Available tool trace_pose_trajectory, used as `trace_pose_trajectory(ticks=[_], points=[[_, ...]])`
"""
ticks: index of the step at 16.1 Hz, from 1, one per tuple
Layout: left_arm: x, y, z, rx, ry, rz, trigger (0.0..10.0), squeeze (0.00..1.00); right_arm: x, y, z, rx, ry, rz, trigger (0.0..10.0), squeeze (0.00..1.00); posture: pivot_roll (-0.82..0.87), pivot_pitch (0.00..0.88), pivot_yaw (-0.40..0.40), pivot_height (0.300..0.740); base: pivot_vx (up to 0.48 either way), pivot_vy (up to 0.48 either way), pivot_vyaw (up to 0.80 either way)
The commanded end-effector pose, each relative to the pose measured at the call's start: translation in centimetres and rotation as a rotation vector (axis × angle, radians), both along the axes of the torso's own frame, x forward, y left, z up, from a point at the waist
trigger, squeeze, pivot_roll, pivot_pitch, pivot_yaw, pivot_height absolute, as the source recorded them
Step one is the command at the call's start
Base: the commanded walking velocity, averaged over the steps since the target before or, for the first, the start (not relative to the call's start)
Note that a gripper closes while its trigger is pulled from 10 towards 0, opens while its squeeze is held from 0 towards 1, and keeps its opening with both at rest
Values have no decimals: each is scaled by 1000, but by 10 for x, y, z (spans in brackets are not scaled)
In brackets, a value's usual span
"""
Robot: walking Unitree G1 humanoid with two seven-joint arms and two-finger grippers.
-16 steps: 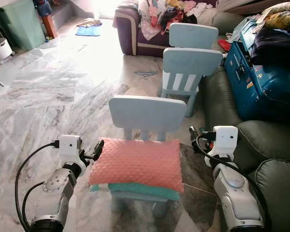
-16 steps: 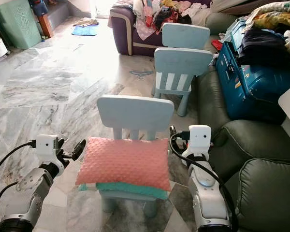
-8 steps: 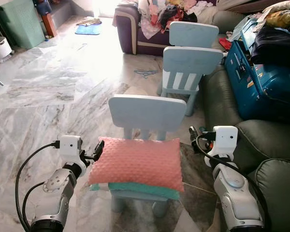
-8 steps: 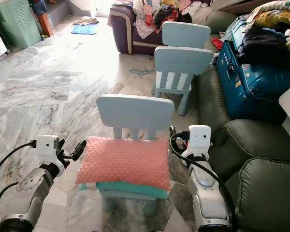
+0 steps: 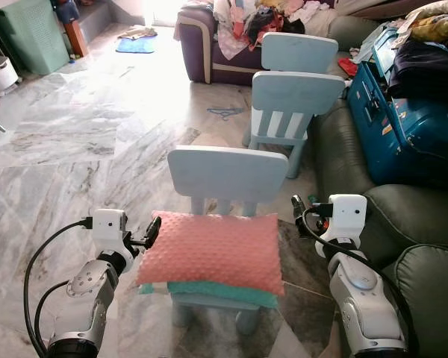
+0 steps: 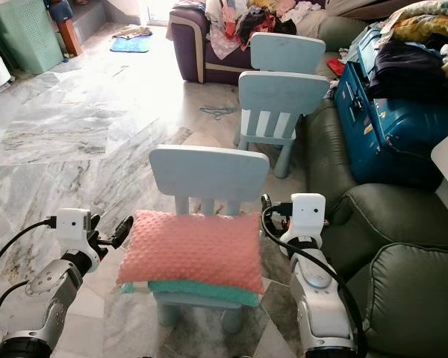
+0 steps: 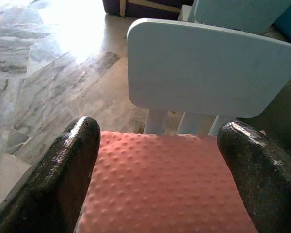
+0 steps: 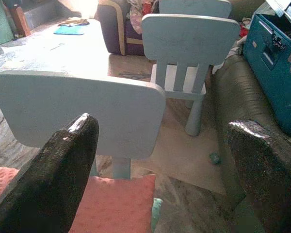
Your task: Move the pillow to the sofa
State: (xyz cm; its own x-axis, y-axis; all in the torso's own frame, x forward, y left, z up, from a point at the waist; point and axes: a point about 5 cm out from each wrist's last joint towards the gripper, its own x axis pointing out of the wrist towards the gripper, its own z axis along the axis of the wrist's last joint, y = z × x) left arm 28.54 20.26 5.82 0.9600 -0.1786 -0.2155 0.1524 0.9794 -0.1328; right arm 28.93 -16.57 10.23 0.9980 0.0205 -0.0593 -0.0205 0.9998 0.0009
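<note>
- pink pillow (image 5: 213, 252): a dimpled, soft cushion lying flat on the seat of the nearest pale blue chair (image 5: 228, 173), stacked on a teal cushion (image 5: 222, 291) whose edge shows beneath it; the pillow is not yet lifted.
- left gripper (image 5: 152, 230): level with the pillow's left short edge, just beside or touching it; in the left wrist view both black fingers (image 7: 70, 165) stand spread wide, framing the pillow's near corner, with nothing pinched between them.
- right gripper (image 5: 299, 209): near the pillow's rear right corner, apart from it, beside the chair back; in the right wrist view its fingers (image 8: 63, 165) are likewise wide apart and empty, looking past the chair back toward a second blue chair (image 5: 291, 104).
- step in hand, as judged: closing both grippers onto the pillow's two short ends. a good grasp would take only the pink layer, with each gripper biting deep enough into the soft edge that the fabric does not slip out, and would leave the teal cushion on the seat.
- the right gripper seems to need to come lower and inward before it can close on the pillow.
- green sofa (image 5: 411, 216): directly to the robot's right, its nearer cushions bare; a blue suitcase (image 5: 403, 119) occupies the part further back.
- marble floor (image 5: 75, 134): open to the left of the chair.
</note>
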Motion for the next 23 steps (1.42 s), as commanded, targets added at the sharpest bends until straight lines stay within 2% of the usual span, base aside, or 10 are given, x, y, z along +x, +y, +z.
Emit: trace_pose_trajectory(ticks=[1, 6, 12, 23], points=[[-1, 0, 1, 12, 1, -8, 10000, 0, -1, 0, 0, 0, -3, 5, 10000, 0, -55, 120, -16, 740, 0, 0, 0], [-3, -1, 0, 8, 1, -12, 10000, 0, -5, 0, -1, 2, -1, 4, 10000, 0, -59, 135, -18, 740, 0, 0, 0], [-20, -3, -4, 4, 25, -17, 10000, 0, -23, -1, -8, -2, 38, 11, 10000, 0, -62, 201, -29, 740, 0, 0, 0], [-28, -2, -1, 6, 40, -22, 10000, 0, -28, 3, -5, -2, 54, 34, 10000, 0, -57, 238, -33, 740, 0, 0, 0]])
